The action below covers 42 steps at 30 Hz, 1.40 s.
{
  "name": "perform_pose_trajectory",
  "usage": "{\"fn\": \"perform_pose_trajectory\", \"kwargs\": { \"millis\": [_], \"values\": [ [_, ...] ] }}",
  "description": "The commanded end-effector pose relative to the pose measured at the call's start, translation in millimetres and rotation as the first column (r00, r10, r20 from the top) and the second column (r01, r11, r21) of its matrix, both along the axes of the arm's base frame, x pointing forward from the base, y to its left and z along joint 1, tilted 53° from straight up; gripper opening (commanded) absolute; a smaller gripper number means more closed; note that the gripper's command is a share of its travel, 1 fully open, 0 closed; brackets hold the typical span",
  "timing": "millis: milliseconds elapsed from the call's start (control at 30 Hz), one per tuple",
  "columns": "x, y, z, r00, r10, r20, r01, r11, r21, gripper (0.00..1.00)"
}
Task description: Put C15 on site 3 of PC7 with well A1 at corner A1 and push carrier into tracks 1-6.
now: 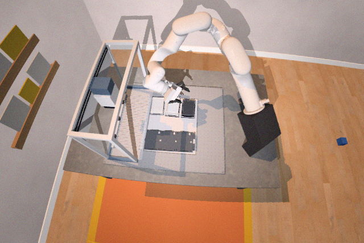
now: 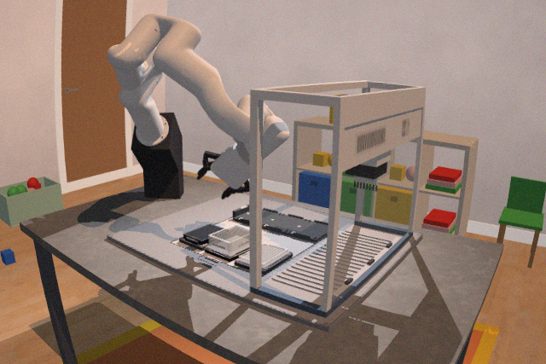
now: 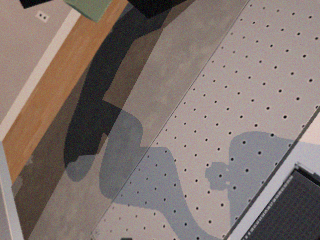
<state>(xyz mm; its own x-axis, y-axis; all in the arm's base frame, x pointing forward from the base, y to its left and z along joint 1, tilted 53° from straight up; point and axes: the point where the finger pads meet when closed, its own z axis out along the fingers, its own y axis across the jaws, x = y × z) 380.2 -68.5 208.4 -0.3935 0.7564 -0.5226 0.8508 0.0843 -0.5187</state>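
Observation:
My gripper [image 1: 184, 95] [image 2: 212, 186] is open and empty, tilted, above the nest row. C16, a dark plate [image 1: 187, 107] [image 2: 201, 233] [image 3: 295, 215], sits in the nest nearest the arm's base. C51, a tall white block [image 1: 172, 109] [image 2: 229, 239], sits in the middle nest. C15, a low white plate [image 1: 157, 105] [image 2: 264, 255], sits in the nest nearest the rails; its A1 corner cannot be read. PC7, a long dark carrier [image 1: 169, 140] [image 2: 281, 223], lies on the apron before the rails [image 1: 133, 116] [image 2: 339, 258], its sites empty. No lit lamp is discernible.
A white instrument frame [image 1: 132, 58] [image 2: 255, 197] stands over the rails, its posts rising at the corners. A pipetting head [image 1: 102, 90] [image 2: 366, 170] hangs inside it. The perforated deck [image 1: 210, 146] [image 3: 260, 90] extends around the apron. The nests and carrier lie parallel, with a gap between them.

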Motion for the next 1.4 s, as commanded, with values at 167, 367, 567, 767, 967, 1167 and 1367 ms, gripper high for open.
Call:
{"fn": "perform_pose_trajectory", "kwargs": {
  "millis": [167,367,567,767,967,1167,1367],
  "values": [
    [34,-9,5,0.982,0.021,0.185,-0.012,0.999,-0.049,1.00],
    [53,-13,9,0.961,0.034,0.274,-0.016,0.998,-0.068,1.00],
    [71,-16,14,0.933,0.049,0.358,-0.020,0.996,-0.083,1.00],
    [93,-18,22,0.882,0.069,0.465,-0.027,0.995,-0.096,1.00],
    [114,-17,31,0.821,0.088,0.564,-0.036,0.994,-0.103,1.00],
    [123,-16,35,0.781,0.098,0.616,-0.044,0.994,-0.103,1.00],
    [142,-12,45,0.706,0.112,0.699,-0.059,0.993,-0.100,1.00]
  ]
}}
